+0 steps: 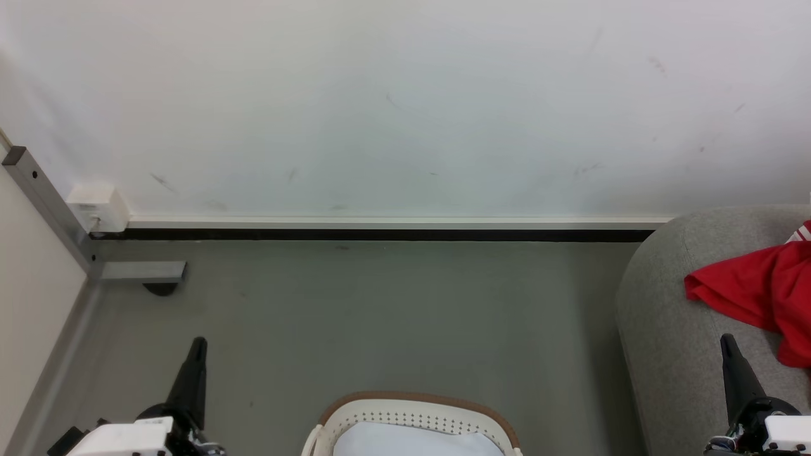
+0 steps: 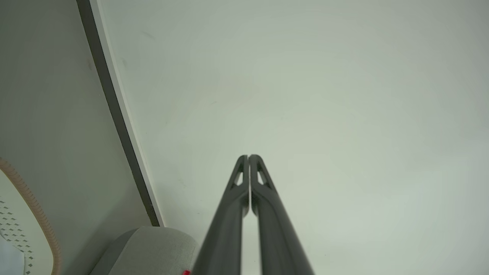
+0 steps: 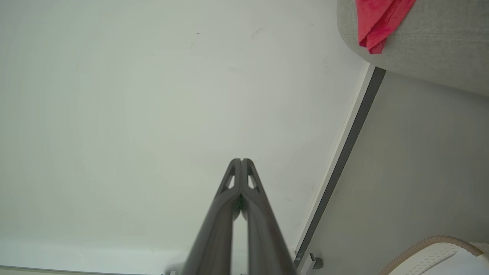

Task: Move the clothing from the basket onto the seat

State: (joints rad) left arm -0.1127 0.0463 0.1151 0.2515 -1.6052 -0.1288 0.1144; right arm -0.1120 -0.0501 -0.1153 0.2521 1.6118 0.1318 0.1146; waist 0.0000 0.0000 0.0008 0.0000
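Two end effectors (image 1: pixel 199 345) (image 1: pixel 726 342), one basket (image 1: pixel 418 398), one seat (image 1: pixel 659 316), one red garment (image 1: pixel 754 285)

no legible text, label, brand mark, number or sign in any view; the basket (image 1: pixel 418 400), the seat (image 1: pixel 659 316), the clothing (image 1: pixel 754 285) and the wall (image 1: pixel 405 95) carry no readable marking.

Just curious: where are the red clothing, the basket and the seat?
clothing (image 1: pixel 754 286), head view, red fabric middle.
basket (image 1: pixel 418 396), head view, brown far rim.
seat (image 1: pixel 659 329), head view, bare grey corner.
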